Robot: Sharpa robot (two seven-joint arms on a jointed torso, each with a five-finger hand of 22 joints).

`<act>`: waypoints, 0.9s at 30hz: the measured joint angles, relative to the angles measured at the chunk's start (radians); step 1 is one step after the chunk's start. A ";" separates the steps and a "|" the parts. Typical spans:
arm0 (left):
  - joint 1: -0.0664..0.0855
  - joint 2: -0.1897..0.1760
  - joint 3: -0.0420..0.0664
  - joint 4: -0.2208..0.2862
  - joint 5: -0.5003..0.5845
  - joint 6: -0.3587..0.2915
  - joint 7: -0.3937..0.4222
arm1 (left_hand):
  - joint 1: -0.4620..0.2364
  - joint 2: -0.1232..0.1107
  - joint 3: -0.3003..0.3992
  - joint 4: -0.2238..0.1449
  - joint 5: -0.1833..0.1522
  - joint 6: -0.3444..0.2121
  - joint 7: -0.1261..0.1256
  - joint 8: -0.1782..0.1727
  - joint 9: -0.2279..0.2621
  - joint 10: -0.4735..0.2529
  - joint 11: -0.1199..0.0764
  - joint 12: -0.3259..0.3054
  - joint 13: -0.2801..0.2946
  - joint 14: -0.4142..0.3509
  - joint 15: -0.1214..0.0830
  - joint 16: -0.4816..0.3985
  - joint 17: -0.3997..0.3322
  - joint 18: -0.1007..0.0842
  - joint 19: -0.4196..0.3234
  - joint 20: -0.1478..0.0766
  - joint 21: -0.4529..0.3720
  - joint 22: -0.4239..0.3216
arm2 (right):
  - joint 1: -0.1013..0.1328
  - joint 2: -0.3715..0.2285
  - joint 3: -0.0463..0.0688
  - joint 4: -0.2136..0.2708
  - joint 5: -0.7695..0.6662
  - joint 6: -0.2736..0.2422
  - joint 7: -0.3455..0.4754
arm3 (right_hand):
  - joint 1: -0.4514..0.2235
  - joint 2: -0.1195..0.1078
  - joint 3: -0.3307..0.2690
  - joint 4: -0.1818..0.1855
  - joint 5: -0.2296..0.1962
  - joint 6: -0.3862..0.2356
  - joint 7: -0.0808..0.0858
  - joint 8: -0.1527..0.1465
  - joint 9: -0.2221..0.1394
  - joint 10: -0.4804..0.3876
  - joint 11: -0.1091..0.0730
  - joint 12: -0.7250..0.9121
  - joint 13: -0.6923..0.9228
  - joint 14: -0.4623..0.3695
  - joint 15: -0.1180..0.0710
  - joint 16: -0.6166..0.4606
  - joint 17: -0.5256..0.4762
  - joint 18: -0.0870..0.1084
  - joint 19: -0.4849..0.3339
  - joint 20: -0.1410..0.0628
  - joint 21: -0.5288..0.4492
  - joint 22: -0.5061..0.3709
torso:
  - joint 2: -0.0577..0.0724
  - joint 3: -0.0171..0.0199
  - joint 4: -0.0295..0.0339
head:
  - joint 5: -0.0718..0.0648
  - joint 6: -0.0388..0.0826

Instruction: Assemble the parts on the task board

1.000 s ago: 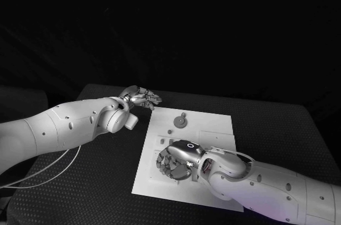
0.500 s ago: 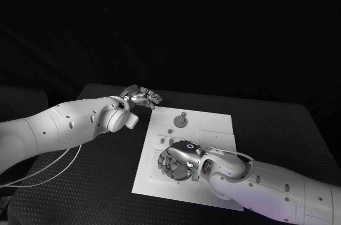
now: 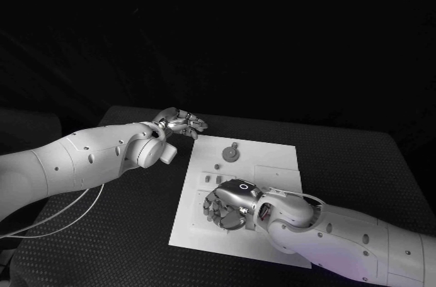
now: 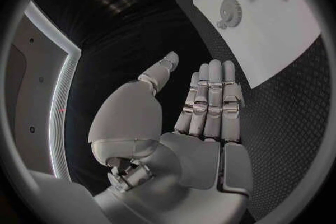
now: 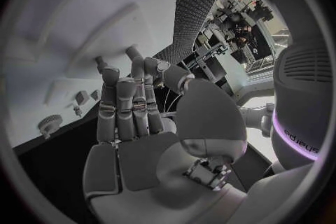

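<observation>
The right robot hand (image 3: 225, 205) hovers with fingers partly curled, holding nothing, over the white board (image 3: 273, 158). At its eleven o'clock, the left robot hand (image 3: 179, 123) is empty, fingers straight, over the desk (image 3: 136, 236).

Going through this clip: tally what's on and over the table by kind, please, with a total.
White robot arms: 2 (left, right)
Silver many-fingered hands: 2 (left, right)
White flat task board: 1
Grey toothed gear part: 1
Smaller grey pieces on the board: too small to count reliably
Total: 6
</observation>
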 measured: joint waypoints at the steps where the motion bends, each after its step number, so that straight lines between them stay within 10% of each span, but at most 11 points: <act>1: 0.000 0.000 0.000 0.000 0.000 0.000 0.000 | 0.000 0.000 0.000 0.000 0.000 0.000 0.000 0.000 0.000 0.000 0.000 0.000 0.000 0.000 0.000 0.000 0.000 0.000 0.000 0.000 -0.001 0.000 | 0.000 0.001 -0.001 0.000 0.000 0.000 0.000 | 0.000 0.000 0.000 0.000 0.000 0.000 0.000 0.000 0.000 0.000 0.000 0.000 0.000 0.000 0.000 0.000 0.000 0.000 0.000 0.000 0.000 0.000 | 0.000 0.0000 0.0000 | 0.000 0.000; 27: 0.000 0.000 0.000 0.000 0.000 0.000 0.000 | 0.000 0.000 0.000 0.000 0.000 0.000 0.000 0.000 0.000 -0.003 -0.003 0.000 0.001 0.000 0.000 0.000 0.002 0.000 0.000 0.000 -0.004 0.000 | -0.005 0.010 -0.007 -0.007 0.001 0.000 0.014 | 0.000 0.000 -0.001 -0.001 0.002 -0.001 0.001 0.000 0.000 0.000 0.000 0.001 0.001 -0.004 -0.001 0.000 0.002 0.000 -0.002 0.002 0.004 0.000 | 0.000 -0.0004 0.0000 | 0.000 -0.005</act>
